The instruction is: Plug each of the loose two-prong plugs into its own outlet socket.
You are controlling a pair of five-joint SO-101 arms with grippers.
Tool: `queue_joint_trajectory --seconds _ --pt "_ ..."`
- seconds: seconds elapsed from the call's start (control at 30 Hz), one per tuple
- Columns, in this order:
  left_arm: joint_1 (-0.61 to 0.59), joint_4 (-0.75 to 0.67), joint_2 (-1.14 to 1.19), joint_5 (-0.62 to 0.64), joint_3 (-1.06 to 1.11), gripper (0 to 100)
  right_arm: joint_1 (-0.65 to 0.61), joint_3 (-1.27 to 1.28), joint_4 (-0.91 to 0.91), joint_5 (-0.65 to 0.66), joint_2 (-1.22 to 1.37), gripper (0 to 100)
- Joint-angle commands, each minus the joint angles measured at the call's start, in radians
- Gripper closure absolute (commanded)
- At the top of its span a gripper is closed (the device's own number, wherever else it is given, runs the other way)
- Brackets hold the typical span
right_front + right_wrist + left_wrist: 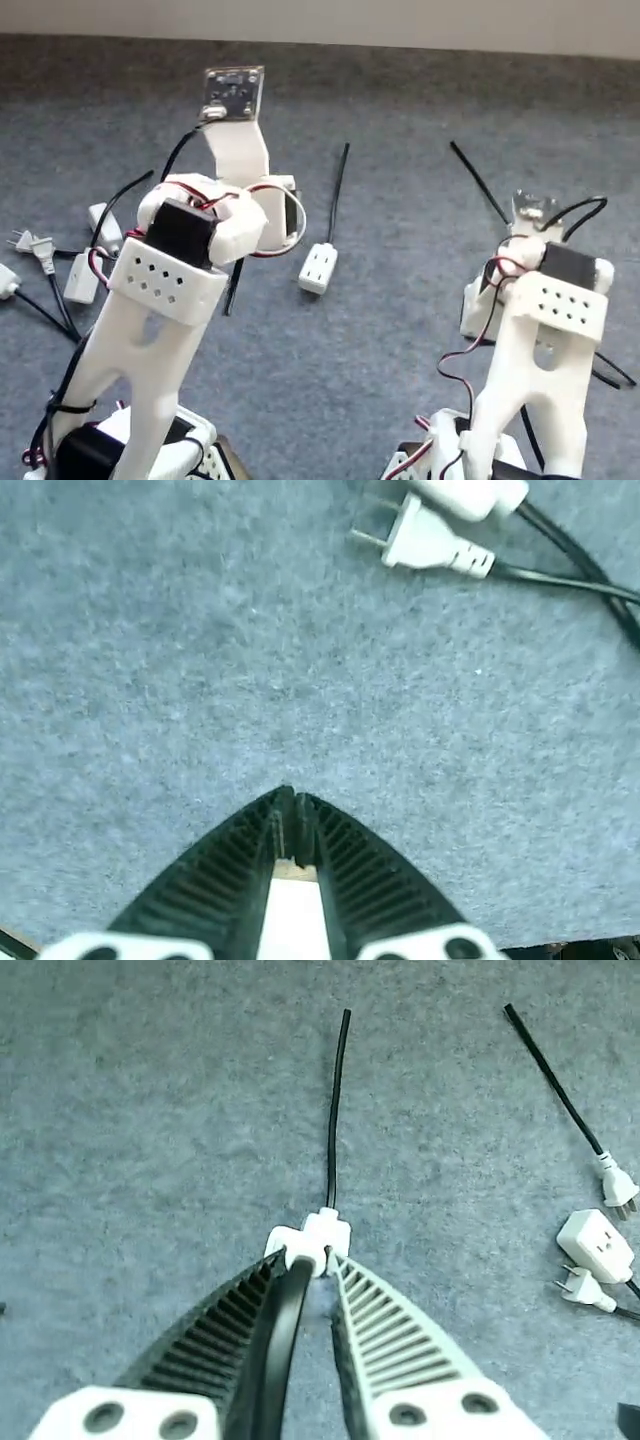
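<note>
Left wrist view has my left gripper (pixel 305 1265) pinched on a white held plug (pixel 283 1247), and the plug's black cord (pixel 270 1350) runs back between the fingers. Just past the tips lies a white outlet socket (pixel 328 1228), with its own socket cord (pixel 335 1110) running off to the far side. I cannot tell from here whether the held plug touches the socket. To the right, well apart, I see a second socket (pixel 595 1240) with a small plug (pixel 585 1290) just beside it. A corded plug (pixel 620 1185) lies a little farther off.

From the high view, the outlet socket lies mid-way across the grey carpet (pixel 400 330), to the right of the left arm (pixel 150 300). More spare plugs (pixel 30 243) and spare sockets (pixel 80 278) lie at the left edge.

On the right wrist view my right gripper (pixel 290 798) has its jaws pressed together with nothing between them, over bare carpet. Beyond it a loose plug (pixel 430 540) lies flat, with another white piece (pixel 465 492) just beside it.
</note>
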Motion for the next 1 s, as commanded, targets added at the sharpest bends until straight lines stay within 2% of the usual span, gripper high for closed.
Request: queue_joint_trajectory --seconds 0.0,0.17,0.43,0.67,0.8,0.97 --pt "0.047 0.071 0.002 0.068 -0.051 99 0.008 0.079 -0.074 -0.009 -0.018 99.1" --pt "0.056 0.087 0.015 0.072 0.033 99 0.008 0.148 -0.13 -0.009 -0.016 99.1" --pt "0.024 -0.282 0.015 0.071 0.326 99 0.008 0.242 -0.236 -0.009 -0.016 99.1" --pt "0.024 -0.454 0.015 0.064 0.46 99 0.008 0.252 -0.265 -0.009 -0.016 99.1" --pt "0.041 -0.491 0.015 -0.008 0.492 99 0.007 0.252 -0.265 -0.009 -0.016 99.1" --pt "0.096 -0.496 0.015 -0.023 0.493 99 0.004 0.252 -0.265 -0.009 -0.016 99.1"
